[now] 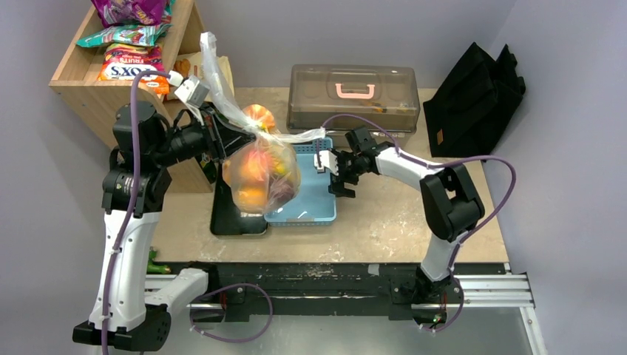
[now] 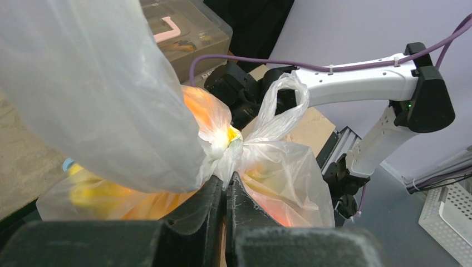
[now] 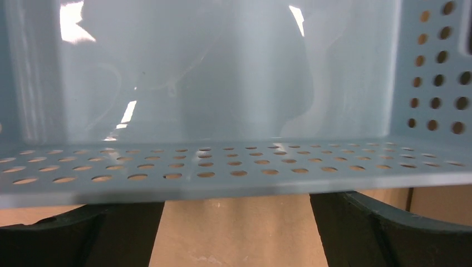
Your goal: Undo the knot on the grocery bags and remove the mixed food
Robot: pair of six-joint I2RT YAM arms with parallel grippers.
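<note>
bag (image 1: 259,174) overhanging basket (image 1: 314,208) rim, knot (image 2: 222,154) pinched

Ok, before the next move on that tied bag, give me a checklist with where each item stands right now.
1. Left tool shut on the knot: ok.
2. Bag hanging from left tool: ok.
3. Right tool open: ok.
4. Right tool at the bag's loose loop: not ok, it faces the blue basket.
5. Knot undone: not ok.
6. Fruit out of bag: not ok.
</note>
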